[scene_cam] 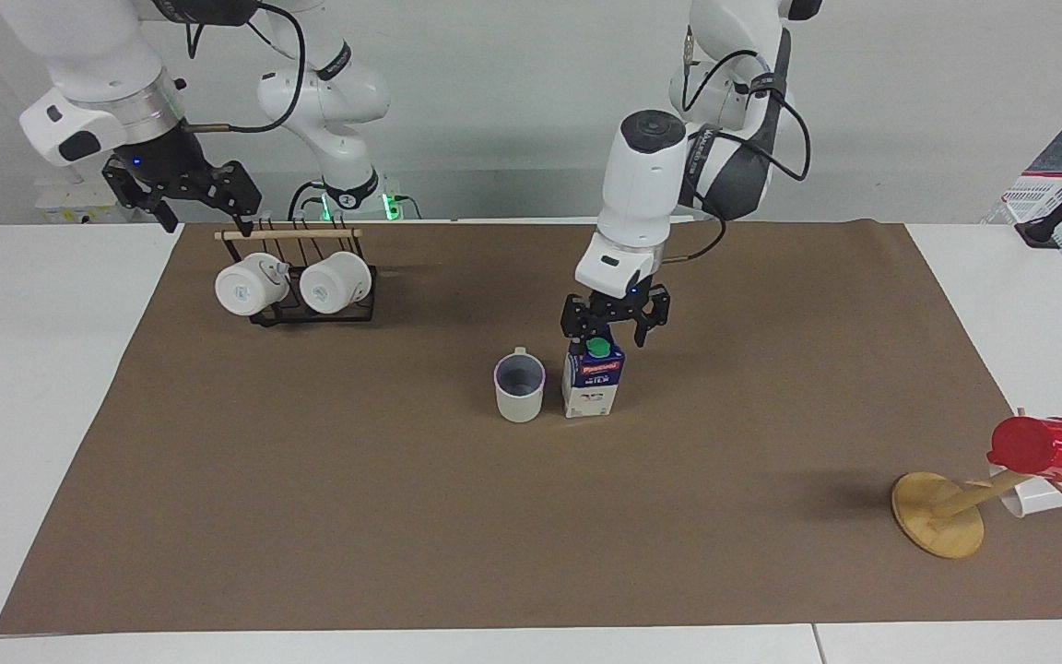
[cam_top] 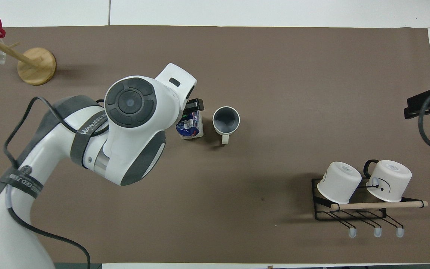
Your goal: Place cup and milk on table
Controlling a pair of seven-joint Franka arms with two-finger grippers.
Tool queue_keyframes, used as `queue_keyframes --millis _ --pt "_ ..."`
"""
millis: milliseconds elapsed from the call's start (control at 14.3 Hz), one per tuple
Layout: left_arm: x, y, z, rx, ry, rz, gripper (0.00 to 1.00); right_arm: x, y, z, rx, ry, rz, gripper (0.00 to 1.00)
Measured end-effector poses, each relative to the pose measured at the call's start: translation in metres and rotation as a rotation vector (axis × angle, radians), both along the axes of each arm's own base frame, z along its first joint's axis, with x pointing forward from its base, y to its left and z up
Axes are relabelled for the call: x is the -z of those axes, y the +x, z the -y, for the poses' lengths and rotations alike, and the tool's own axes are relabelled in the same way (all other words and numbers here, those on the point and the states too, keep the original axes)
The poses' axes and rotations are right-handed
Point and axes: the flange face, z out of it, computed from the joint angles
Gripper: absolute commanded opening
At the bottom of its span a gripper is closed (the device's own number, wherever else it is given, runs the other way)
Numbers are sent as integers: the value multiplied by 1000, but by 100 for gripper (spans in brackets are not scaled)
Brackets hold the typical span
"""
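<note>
The milk carton [scene_cam: 593, 380] stands upright on the brown paper sheet [scene_cam: 310, 516] of the white table [scene_cam: 33, 369]. The pale-grey cup [scene_cam: 520, 389] stands upright beside it, toward the right arm's end. My left gripper [scene_cam: 613, 328] is open just above the carton's green cap, its fingers spread to either side and clear of it. In the overhead view the left arm hides most of that gripper; the milk [cam_top: 189, 127] and the cup [cam_top: 226, 120] show beside it. My right gripper [scene_cam: 202, 195] is open and empty, up over the mug rack's end.
A black wire rack [scene_cam: 310, 309] with two glossy white mugs [scene_cam: 250, 286] stands near the robots at the right arm's end. A wooden mug tree [scene_cam: 941, 512] with a red cup [scene_cam: 1043, 449] stands at the left arm's end, far from the robots.
</note>
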Motion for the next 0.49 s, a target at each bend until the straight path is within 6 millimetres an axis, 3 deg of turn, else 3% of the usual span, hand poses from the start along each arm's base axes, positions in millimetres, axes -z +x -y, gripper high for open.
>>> queue_keyframes --millis 140,349,489 --pt "-28 0 -24 -31 3 -5 100 -1 2 1 -51 3 14 100" --pt "-84 -19 -68 -25 24 -30 100 0 4 2 -62 1 19 100" --pt "-102 -26 -96 -8 49 -59 100 1 5 4 -60 1 17 100"
